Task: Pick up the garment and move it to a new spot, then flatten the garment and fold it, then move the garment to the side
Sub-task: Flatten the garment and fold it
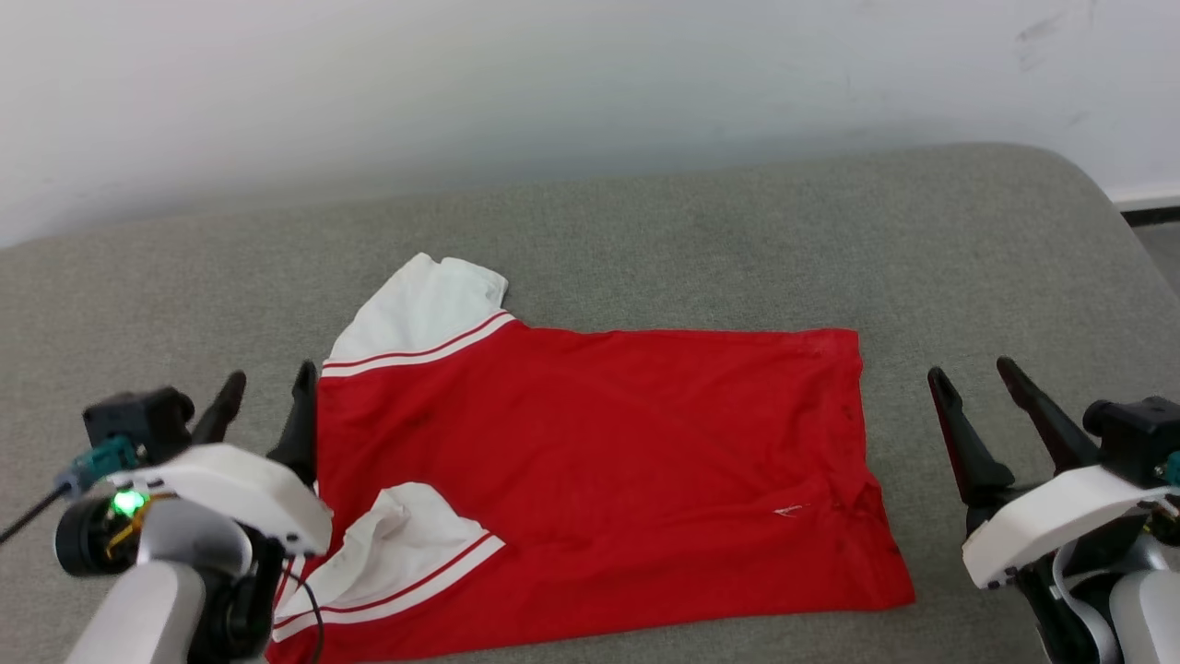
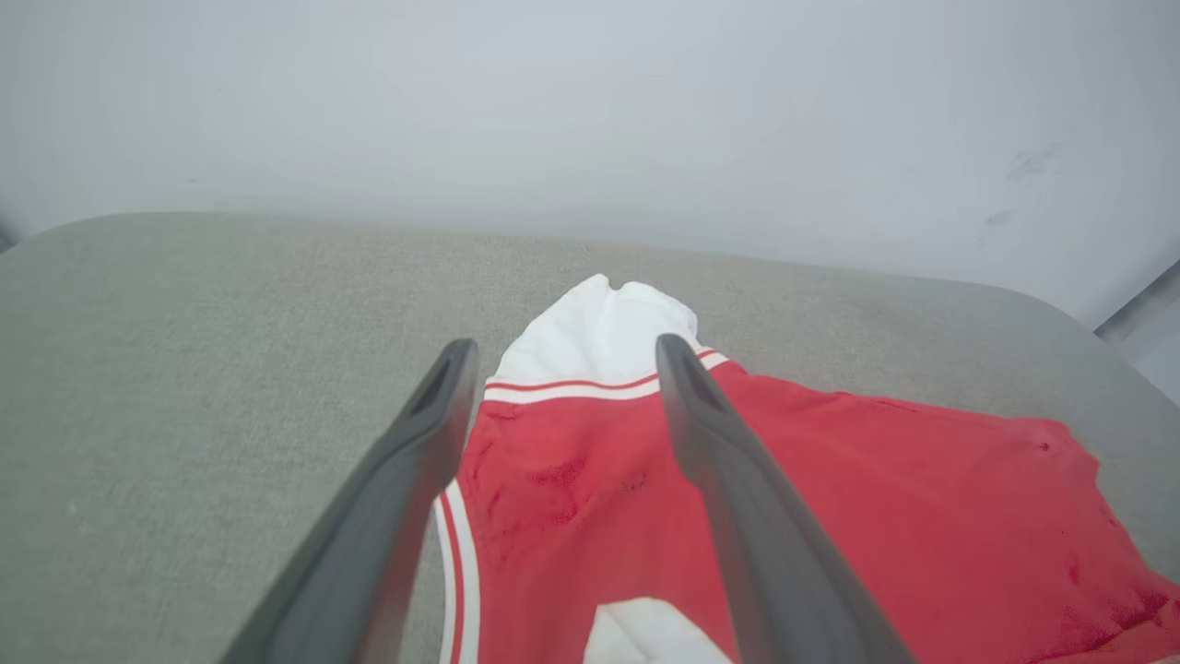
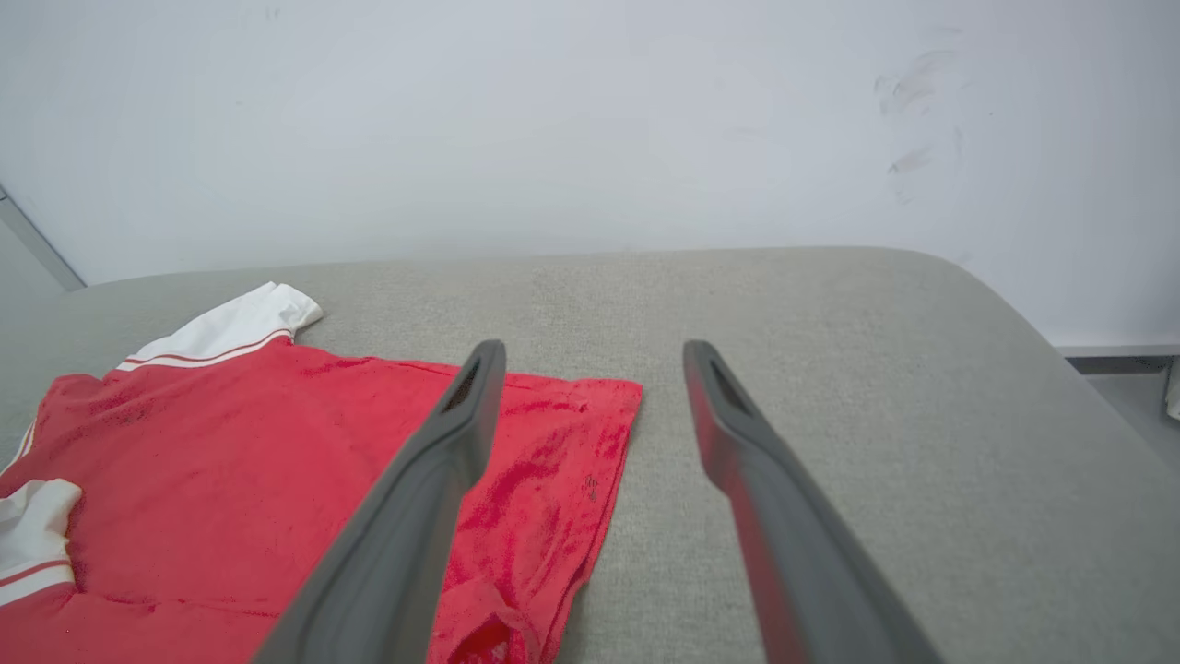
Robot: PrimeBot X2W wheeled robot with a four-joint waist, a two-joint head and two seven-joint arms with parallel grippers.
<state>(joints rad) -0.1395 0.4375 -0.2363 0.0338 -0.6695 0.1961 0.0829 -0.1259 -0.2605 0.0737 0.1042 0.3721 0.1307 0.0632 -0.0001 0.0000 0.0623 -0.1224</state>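
While both my claws are spread and empty, the garment (image 1: 599, 443) lies flat between them on the grey table (image 1: 645, 240).
Left claw (image 1: 268, 376) at garment's white-striped sleeve edge, contact unclear; right claw (image 1: 970, 369) near the hem side, apart from the cloth.

Desk (image 1: 645, 240): one, covered in grey woven fabric; top flat, far right corner rounded.
Wall (image 1: 553, 83): white, plain; stood directly behind the desk's far edge.
Scuff marks (image 1: 1042, 32): several, faint grey; sat high on the wall toward the right.
Skirting strip (image 1: 1150, 215): dark; ran along the wall's foot, right of the desk.
Floor (image 1: 1163, 254): grey; a small patch showed beneath that strip.
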